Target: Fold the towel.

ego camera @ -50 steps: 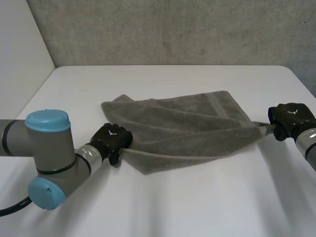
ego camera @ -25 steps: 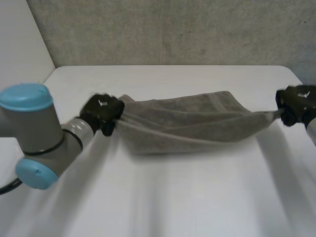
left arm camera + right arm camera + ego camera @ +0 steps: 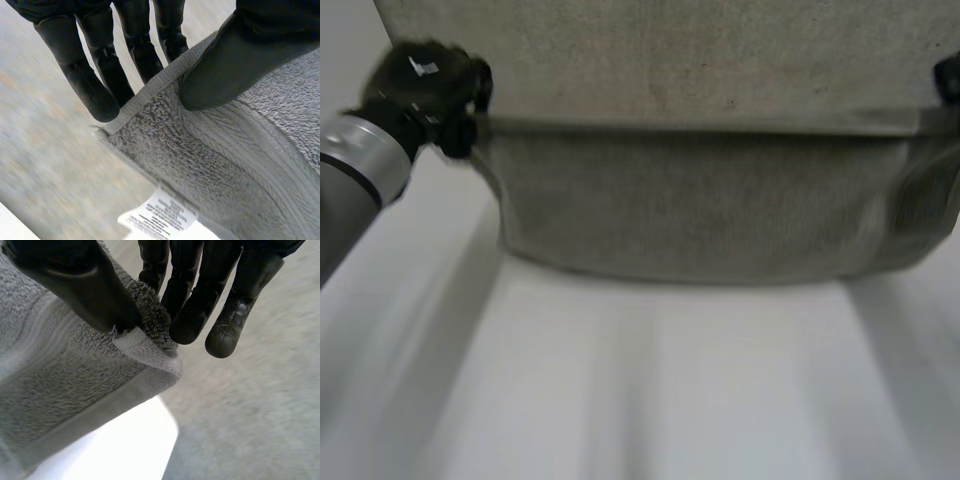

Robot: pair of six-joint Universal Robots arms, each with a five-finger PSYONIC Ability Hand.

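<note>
Both towel (image 3: 700,205) corners pinched between fingers (image 3: 97,90).

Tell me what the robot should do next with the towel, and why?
Probably lower the towel so its bottom edge lands on the table. The left hand and the right hand each pinch a top corner, and it hangs spread wide between them.

Left hand (image 3: 425,85) held high, thumb pinching against fingers; right hand (image 3: 200,295) high too, same pinch.
</note>
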